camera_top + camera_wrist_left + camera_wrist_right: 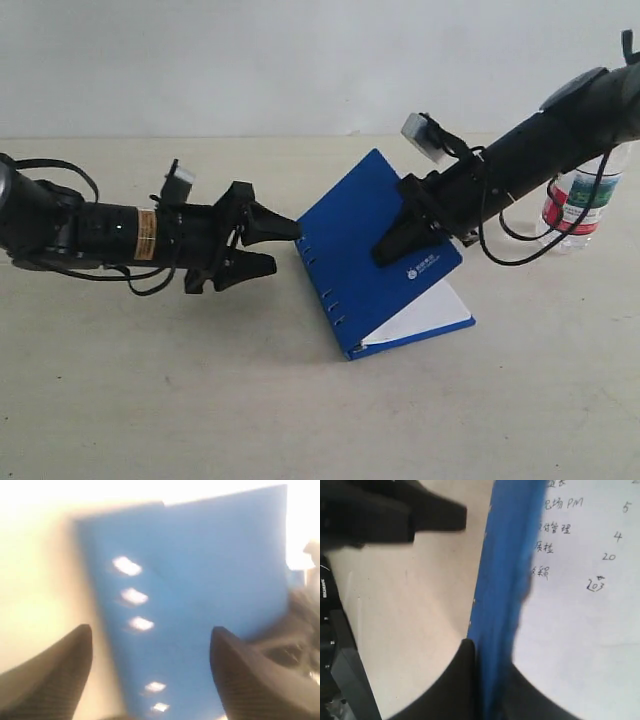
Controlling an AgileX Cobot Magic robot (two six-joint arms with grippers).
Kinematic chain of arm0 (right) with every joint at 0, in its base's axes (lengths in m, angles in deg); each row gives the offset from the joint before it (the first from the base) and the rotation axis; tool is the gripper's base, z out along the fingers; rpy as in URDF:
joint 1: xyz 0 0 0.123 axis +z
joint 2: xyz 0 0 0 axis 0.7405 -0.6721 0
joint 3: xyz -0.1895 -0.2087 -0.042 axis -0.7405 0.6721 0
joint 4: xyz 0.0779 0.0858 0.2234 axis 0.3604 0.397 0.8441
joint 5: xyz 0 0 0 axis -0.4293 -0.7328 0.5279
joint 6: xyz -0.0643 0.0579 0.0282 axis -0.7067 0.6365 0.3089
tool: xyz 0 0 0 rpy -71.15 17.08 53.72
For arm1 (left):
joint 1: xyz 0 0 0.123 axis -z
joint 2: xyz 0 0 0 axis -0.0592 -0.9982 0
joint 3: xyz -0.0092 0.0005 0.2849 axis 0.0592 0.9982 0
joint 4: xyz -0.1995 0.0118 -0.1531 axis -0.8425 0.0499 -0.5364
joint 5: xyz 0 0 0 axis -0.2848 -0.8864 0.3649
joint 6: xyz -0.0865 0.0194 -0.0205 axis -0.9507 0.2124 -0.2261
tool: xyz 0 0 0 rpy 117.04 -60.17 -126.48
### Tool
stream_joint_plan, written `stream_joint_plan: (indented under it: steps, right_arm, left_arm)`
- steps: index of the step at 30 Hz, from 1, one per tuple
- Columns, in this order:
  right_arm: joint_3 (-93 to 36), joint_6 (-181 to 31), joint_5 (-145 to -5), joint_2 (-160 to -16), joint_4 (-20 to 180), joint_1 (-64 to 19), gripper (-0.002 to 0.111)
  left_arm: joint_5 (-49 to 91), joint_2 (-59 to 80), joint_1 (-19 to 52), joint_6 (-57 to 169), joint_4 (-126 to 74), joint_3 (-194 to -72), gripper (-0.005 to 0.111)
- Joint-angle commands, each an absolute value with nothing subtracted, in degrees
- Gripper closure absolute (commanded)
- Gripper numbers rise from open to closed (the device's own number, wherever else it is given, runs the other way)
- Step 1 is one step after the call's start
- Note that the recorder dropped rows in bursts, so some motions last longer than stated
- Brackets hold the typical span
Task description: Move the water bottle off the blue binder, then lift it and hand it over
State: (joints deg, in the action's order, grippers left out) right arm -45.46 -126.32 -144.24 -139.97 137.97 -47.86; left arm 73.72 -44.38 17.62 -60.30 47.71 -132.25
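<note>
The blue binder [360, 262] lies in the middle of the table with its front cover raised off the white pages [428, 311]. My right gripper [392, 248] is shut on that cover's free edge; in the right wrist view its jaws [490, 652] pinch the blue cover [507, 555] beside a handwritten page [580, 580]. My left gripper [285, 246] is open, level with the binder's holed spine edge, and holds nothing. The left wrist view shows the blurred binder [200, 580] between the spread fingers [151, 629]. The water bottle [582, 208] stands upright on the table at the right, off the binder, partly behind my right arm.
The pale tabletop [150, 380] stretches bare in front of and to the left of the binder. A white wall [300, 60] closes the back. A black cable [515, 255] loops under my right arm near the bottle.
</note>
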Motion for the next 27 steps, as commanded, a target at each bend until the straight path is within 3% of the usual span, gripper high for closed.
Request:
stream_joint_plan:
  steps: [1,13,27]
  right_arm:
    - [-45.47,-127.03,-144.97,-134.15,136.94,-47.92,0.108]
    - [-41.82,-124.88,-144.97,-127.32,135.75,-47.92,0.108]
    - [-39.00,-129.79,-144.97,-127.17,139.72,-47.81,0.108]
  left_arm:
    - [73.59,-43.69,15.03,-62.84,53.15,-132.51,0.045]
    - [88.66,-43.93,17.98,-42.48,30.29,-132.51,0.045]
    - [76.56,-44.02,21.08,-40.46,33.73,-132.51,0.045]
